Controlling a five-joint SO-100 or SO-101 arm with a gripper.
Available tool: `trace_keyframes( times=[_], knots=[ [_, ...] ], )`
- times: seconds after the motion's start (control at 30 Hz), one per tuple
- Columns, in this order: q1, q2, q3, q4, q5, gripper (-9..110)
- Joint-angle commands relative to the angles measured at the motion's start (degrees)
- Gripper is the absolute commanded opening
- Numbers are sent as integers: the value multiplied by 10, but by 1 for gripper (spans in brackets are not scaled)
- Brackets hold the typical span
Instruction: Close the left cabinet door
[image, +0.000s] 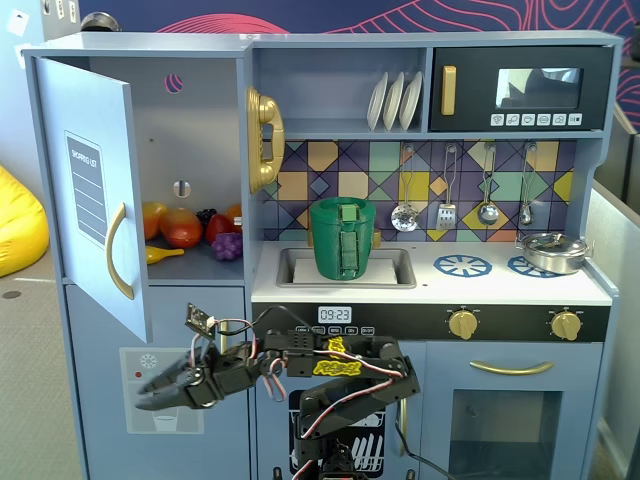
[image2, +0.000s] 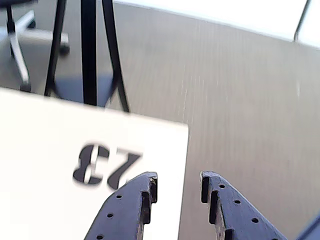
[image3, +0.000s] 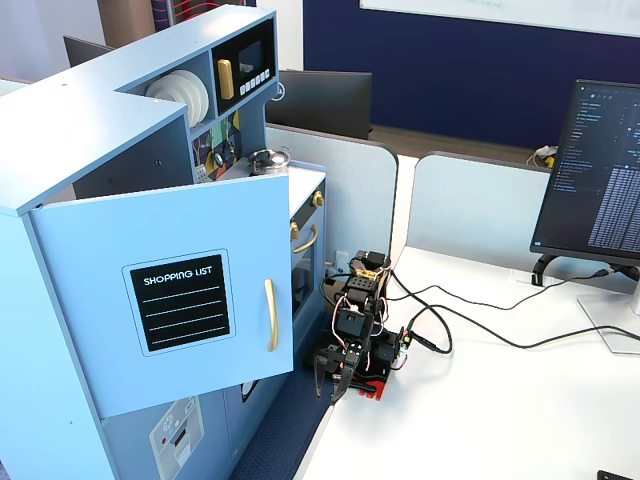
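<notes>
Light-blue door (image: 90, 190) stands wide open at the cabinet's left; closing has not begun.

Door swings out leftward in a fixed view, gold handle (image: 118, 250) facing out; behind it the compartment holds toy fruit (image: 185, 228), while a green basket (image: 342, 238) sits in the sink (image: 392, 270). Claw (image: 150, 392) hovers below the door, slightly parted and empty, seemingly clear of it. Next, it must rise to the door's outer face and push rightward.

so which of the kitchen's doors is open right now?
The left cabinet door, the light-blue one with the SHOPPING LIST panel and curved gold handle, is swung wide open. The microwave door and oven door sit shut.
</notes>
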Motion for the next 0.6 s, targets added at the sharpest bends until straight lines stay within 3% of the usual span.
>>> trace_keyframes(
  times=[0.0, 0.57],
  knots=[
    [-23, -62, -23, -106, -26, 0],
    [24, -416, -416, -125, -79, 0]
  ],
)
